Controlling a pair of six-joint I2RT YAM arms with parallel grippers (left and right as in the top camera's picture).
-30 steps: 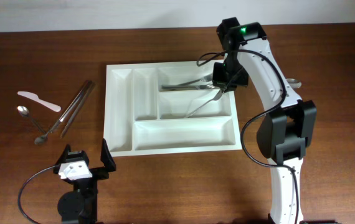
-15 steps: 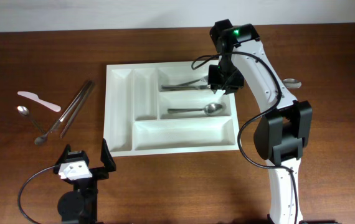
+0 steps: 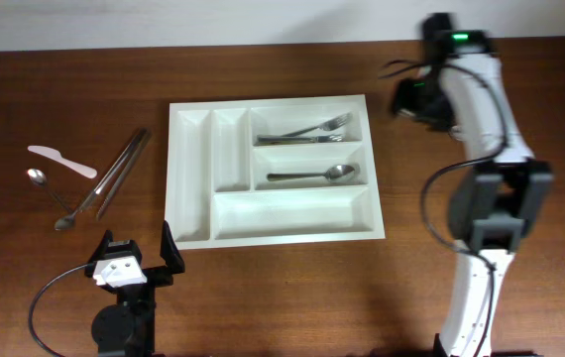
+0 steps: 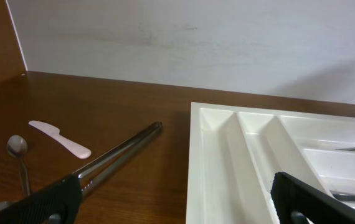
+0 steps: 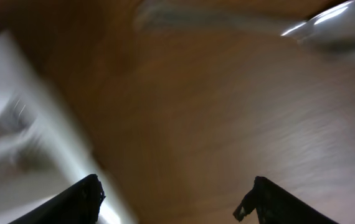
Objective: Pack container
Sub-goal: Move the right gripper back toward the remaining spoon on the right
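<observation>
The container [image 3: 292,213] is a big white cutlery tray in the middle of the table. A fork [image 3: 307,131] lies in its upper right compartment and a spoon [image 3: 312,176] in the one below. My right gripper [image 3: 411,99] hangs over bare table just right of the tray's back right corner. Its wrist view is blurred, with the right gripper [image 5: 174,199] open and nothing between its fingers. My left gripper [image 3: 137,248] rests open near the tray's front left corner. In its wrist view the left gripper [image 4: 177,199] spans the container's [image 4: 227,162] left edge.
Left of the tray lie a white plastic knife [image 3: 61,161], a small spoon [image 3: 47,193] and long metal tongs [image 3: 114,174]. The left wrist view shows the knife [image 4: 59,138], spoon [image 4: 18,152] and tongs [image 4: 118,155]. A blurred shiny utensil [image 5: 339,25] lies ahead of my right gripper.
My right gripper let the spoon go into the middle compartment, opened, and swung right, off the tray to the back right. The left arm has not moved.
</observation>
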